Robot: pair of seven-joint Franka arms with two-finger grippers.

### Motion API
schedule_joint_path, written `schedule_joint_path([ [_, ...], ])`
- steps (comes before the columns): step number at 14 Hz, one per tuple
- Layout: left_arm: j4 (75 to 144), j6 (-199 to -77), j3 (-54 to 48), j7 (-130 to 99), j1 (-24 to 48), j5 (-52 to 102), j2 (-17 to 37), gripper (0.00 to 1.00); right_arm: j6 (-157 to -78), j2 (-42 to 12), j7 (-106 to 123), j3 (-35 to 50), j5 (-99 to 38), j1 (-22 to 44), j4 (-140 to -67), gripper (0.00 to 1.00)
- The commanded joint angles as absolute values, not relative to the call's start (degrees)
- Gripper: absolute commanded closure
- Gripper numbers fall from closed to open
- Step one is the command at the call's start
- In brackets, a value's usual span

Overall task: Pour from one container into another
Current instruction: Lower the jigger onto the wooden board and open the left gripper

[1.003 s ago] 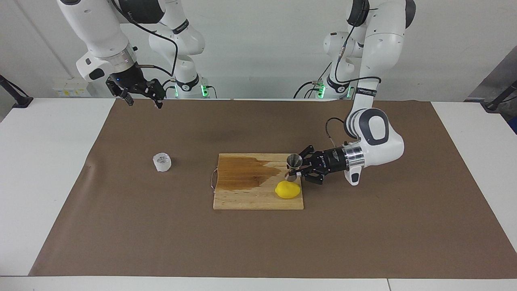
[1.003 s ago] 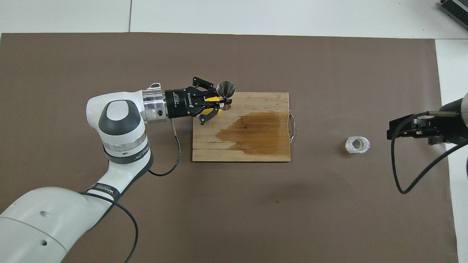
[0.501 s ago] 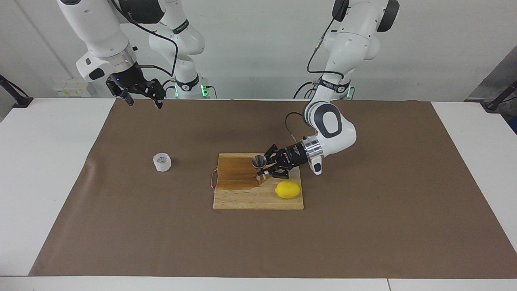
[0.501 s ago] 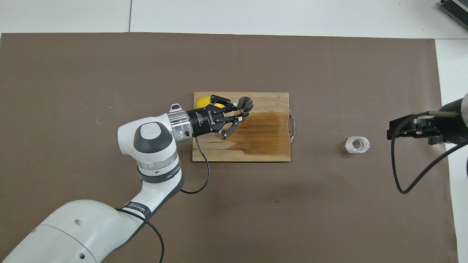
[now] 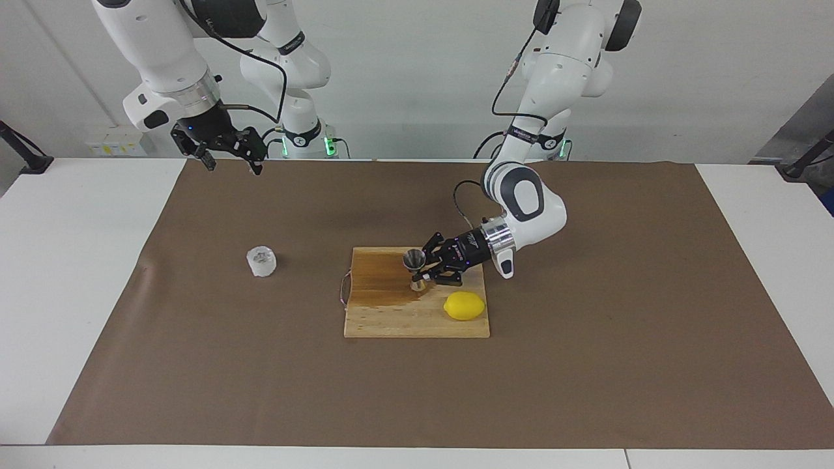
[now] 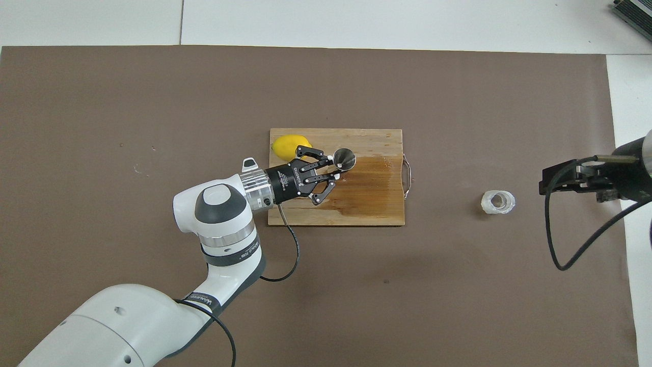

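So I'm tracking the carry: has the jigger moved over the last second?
Yes. The jigger, shut in the left pincer, went from the cutting board's edge by the lemon toward the board's middle.

A robotics lab rather than a kitchen, set up as a test bench. Two white robot arms (image 5: 163, 58) (image 5: 554, 71) stand on bases at the top centre of the facing view, with green indicator lights and black cables at their feet, against a bare pale wall. The white table (image 5: 78, 273) fills most of the frame and is covered by a plain brown paper sheet (image 5: 586, 365). Black stands or clamps poke in at the upper left and upper right edges. The only homely touches are props in the middle: a wooden cutting board (image 5: 391, 319) with a wet stain and a lemon (image 5: 464, 305)
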State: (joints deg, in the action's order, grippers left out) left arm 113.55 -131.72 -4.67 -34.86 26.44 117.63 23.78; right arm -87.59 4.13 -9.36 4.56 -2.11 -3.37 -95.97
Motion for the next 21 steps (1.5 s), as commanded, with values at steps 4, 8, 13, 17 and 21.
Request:
schedule_joint_path([
  [4, 115.8, -132.0, -4.3, -30.2, 27.6, 121.9, 23.9, 1.00, -87.2, 4.3, -7.7, 4.8, -1.9, -4.0, -96.2, 0.00],
  [8, 115.9, -132.3, -4.3, -30.1, 27.6, 122.2, 24.2, 1.00, -87.2, 4.3, -7.7, 4.8, -1.9, -4.0, -96.2, 0.00],
  [13, 116.3, -133.2, -4.3, -30.1, 28.1, 122.2, 24.3, 1.00, -87.2, 4.3, -7.7, 4.7, -1.9, -4.0, -96.2, 0.00],
  [17, 116.4, -133.4, -4.3, -30.1, 28.1, 122.2, 24.2, 0.73, -87.2, 4.3, -7.7, 4.8, -1.9, -4.0, -96.2, 0.00],
  [21, 116.3, -133.9, -4.3, -30.2, 28.1, 122.0, 24.2, 0.00, -87.2, 4.3, -7.7, 4.7, -1.9, -4.0, -96.2, 0.00],
])
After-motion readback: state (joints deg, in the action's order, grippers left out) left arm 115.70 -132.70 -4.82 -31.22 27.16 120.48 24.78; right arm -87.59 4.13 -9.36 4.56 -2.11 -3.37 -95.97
